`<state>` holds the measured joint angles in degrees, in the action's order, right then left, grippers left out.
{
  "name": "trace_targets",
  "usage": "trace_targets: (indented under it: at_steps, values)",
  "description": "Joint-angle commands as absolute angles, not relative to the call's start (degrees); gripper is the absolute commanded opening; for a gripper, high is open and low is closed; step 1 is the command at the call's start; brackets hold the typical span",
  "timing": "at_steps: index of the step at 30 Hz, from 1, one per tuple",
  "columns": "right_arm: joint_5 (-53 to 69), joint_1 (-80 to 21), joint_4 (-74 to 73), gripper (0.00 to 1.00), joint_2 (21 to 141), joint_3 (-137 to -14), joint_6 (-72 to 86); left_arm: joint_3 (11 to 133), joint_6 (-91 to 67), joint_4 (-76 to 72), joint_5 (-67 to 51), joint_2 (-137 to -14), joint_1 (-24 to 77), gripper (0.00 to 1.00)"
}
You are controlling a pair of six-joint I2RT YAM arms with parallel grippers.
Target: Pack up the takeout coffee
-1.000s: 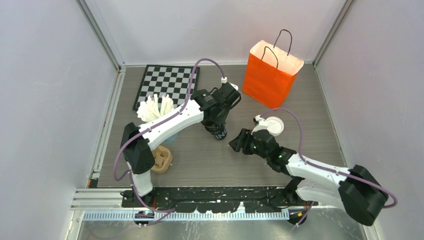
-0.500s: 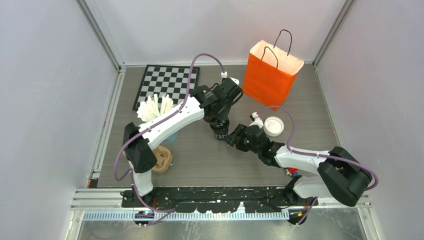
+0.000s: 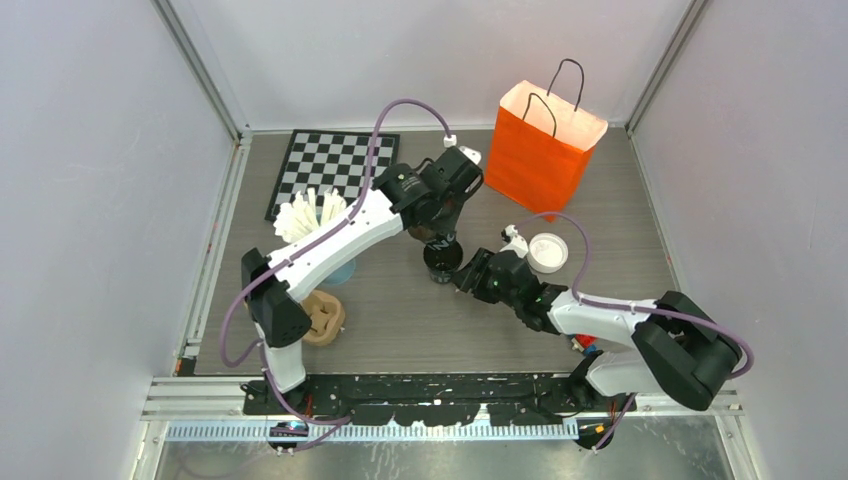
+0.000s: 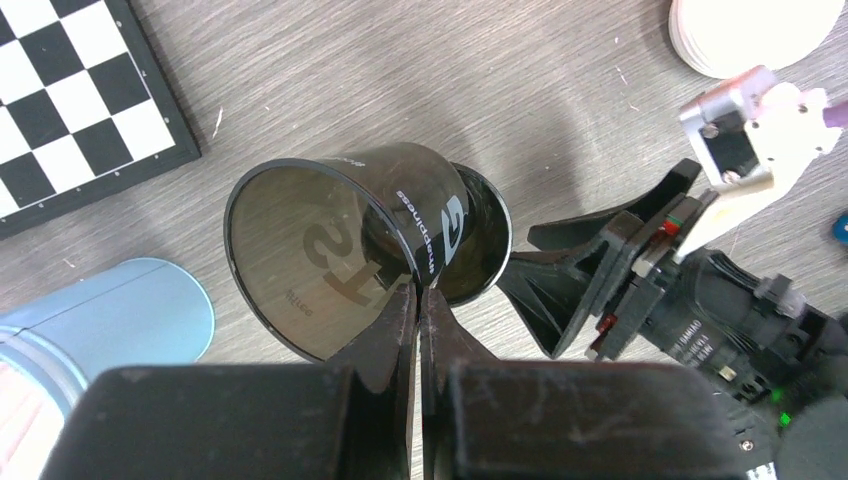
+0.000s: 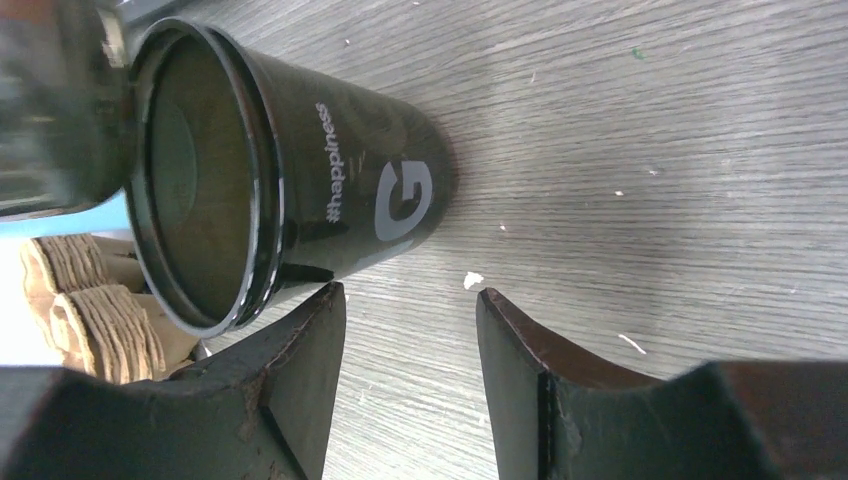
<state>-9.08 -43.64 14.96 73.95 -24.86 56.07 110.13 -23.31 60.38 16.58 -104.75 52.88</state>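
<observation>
A small black plastic cup (image 3: 442,258) for takeout coffee, without a lid and printed "#happiness G", stands mid-table. My left gripper (image 3: 438,240) comes down from above and is shut on the rim of a second cup, lifted above the standing one; in the left wrist view (image 4: 420,290) one finger is inside the lifted cup (image 4: 300,250) and one outside. My right gripper (image 3: 463,275) is low beside the standing cup on its right, open. In the right wrist view (image 5: 410,300) nothing is between its fingers, and the cup (image 5: 340,180) stands just past the fingertips, up and to the left.
A round white lid (image 3: 547,252) lies right of the cup. An orange paper bag (image 3: 545,150) stands open at the back right. A chessboard (image 3: 335,168) lies at the back left. A light-blue cup with white sticks (image 3: 320,225) and a brown cardboard piece (image 3: 323,318) are on the left.
My right gripper has moved left and forward to the cup's side, its jaws a little narrower. The left arm has shifted slightly, still pinching the second cup's rim.
</observation>
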Motion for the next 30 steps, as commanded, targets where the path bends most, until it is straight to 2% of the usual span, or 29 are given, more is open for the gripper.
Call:
trace_targets:
  at_steps: [1,6,11,16,20,30]
  values:
    - [-8.49,-43.63,21.06,0.55,76.76,-25.00,56.54,114.47,-21.88,62.52,17.46,-98.62,53.17,0.00]
    - [-8.43,-46.12,24.57,0.60,81.57,-26.21,54.67,119.95,-21.02,68.34,21.40,-97.74,53.09,0.00]
    - [-8.47,-47.27,29.07,0.62,86.39,-27.69,53.97,120.41,-21.42,71.79,22.96,-94.54,53.13,0.00]
    - [-11.44,-47.80,31.40,0.61,89.58,-30.05,50.63,117.82,-21.88,74.05,26.14,-89.47,53.09,0.00]
    - [-13.53,-47.76,31.89,0.58,92.36,-33.16,47.32,114.79,-23.10,73.42,22.68,-85.72,53.09,0.00]
    - [-15.55,-47.51,32.71,0.57,100.77,-40.84,42.83,110.56,-22.79,75.19,23.64,-81.42,53.09,0.00]
